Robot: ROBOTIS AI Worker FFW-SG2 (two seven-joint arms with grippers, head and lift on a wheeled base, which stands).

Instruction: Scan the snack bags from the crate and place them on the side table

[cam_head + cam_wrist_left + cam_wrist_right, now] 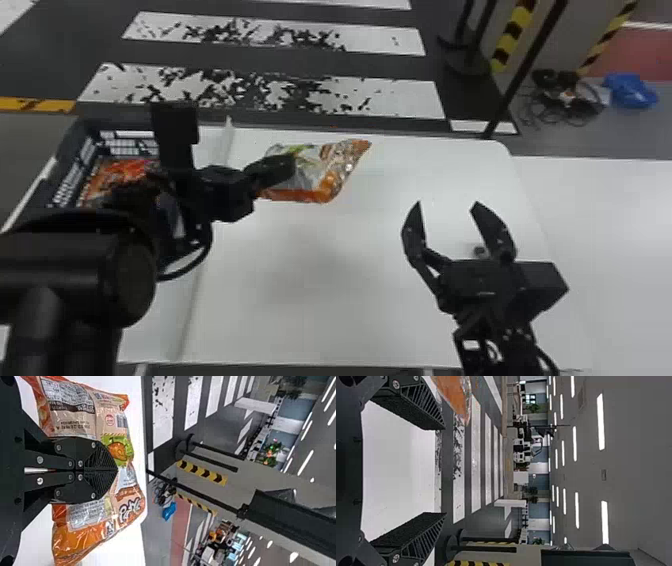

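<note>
My left gripper (286,167) holds an orange and clear snack bag (327,175) above the white table, right of the crate. In the left wrist view, the left gripper (115,470) is closed on the bag (130,508), whose back, with label panels, faces the camera. At the right part of the table, my right gripper (446,204) stands open with nothing between its fingers; in the right wrist view the gripper (443,471) is spread wide, and an orange bag corner (457,395) shows beyond one finger. Orange snack bags (120,172) lie in the dark crate (70,175), partly hidden by the left arm.
The white table (320,280) spans the middle, with a raised ridge (200,255) along its left part. A small dark object (480,250) shows beside the right gripper. Another white surface (610,220) adjoins on the right. A dark pole (525,65) rises behind the table.
</note>
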